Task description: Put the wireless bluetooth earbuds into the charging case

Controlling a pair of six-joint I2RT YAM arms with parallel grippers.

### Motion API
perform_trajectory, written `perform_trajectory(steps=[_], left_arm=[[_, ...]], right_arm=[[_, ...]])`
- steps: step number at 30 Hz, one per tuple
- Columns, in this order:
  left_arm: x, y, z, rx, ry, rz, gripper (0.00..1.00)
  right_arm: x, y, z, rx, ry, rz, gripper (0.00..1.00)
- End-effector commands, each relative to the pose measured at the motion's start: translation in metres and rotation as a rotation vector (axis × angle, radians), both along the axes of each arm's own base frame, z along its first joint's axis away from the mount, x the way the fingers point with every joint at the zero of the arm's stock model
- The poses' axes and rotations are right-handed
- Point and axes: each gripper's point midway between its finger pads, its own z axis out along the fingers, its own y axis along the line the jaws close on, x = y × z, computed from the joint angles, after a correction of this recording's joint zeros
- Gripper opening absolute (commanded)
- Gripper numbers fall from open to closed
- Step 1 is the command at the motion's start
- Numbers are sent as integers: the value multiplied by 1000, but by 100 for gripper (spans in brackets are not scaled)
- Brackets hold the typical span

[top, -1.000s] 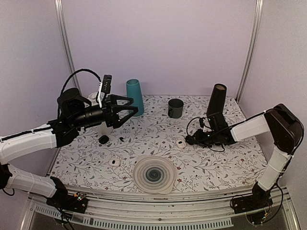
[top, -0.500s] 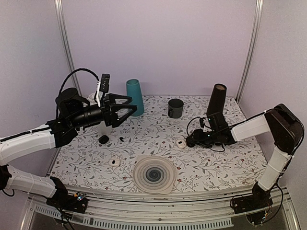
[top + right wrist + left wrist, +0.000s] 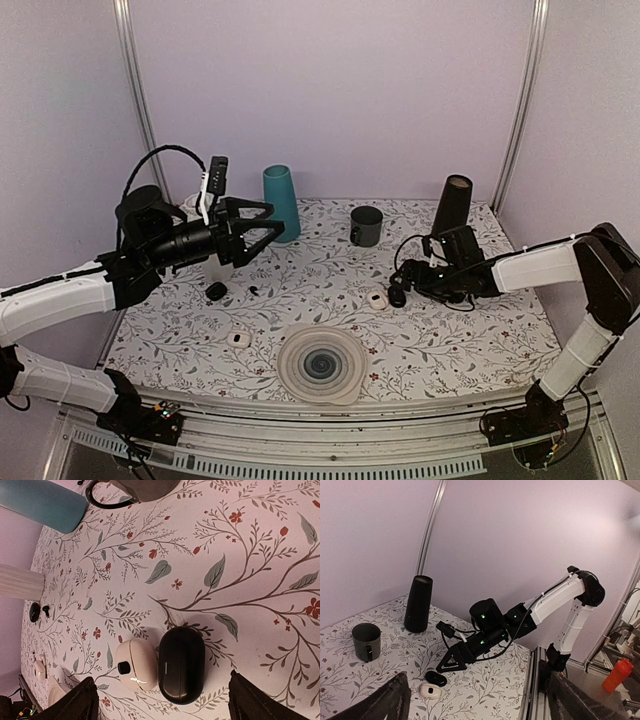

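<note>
A cream case with a tiny black mark on its face lies right of centre on the flowered table as my overhead camera shows it. A closed black oval case lies close against the cream case on the side toward the right arm, too close for me to say if they touch. The right gripper hangs low over the cloth with its jaws spread wide. In its wrist view the black oval case lies between the two fingers with neither finger on it, and the gripper holds nothing. Well apart, on the left of the table, a tiny black piece, too small for me to make out, lies just beside a black pebble-shaped case. Nearer my edge lie a second cream case and a round ribbed disc. The left gripper is raised in the air above the left rear of the table, jaws wide and empty, facing the right arm. Along the back stand a teal cone, a dark mug and a tall black tumbler.
</note>
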Motion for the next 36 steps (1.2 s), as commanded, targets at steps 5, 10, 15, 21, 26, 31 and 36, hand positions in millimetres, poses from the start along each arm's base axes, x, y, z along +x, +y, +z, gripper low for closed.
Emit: perform_trajectory(steps=[5,10,15,21,26,31,36], left_arm=[[4,7,2,-14,-20,23,96],[5,6,1,-20,-17,22,96],[6,6,2,-22,-19,21,96],[8,6,1,-24,-18,26,96],[10,6,1,-28,-17,29,96],[14,7,-1,-28,-13,50,96],[20,11,-8,-18,0,93,96]], right_arm=[[1,0,35,-26,-101,20,94],[-1,5,63,-36,-188,40,99],[-7,9,99,-37,-302,58,99],[-19,10,148,-3,-454,77,99],[-31,2,192,36,-581,69,99],[-44,-7,228,74,-683,63,99],[-51,-14,248,100,-734,46,99]])
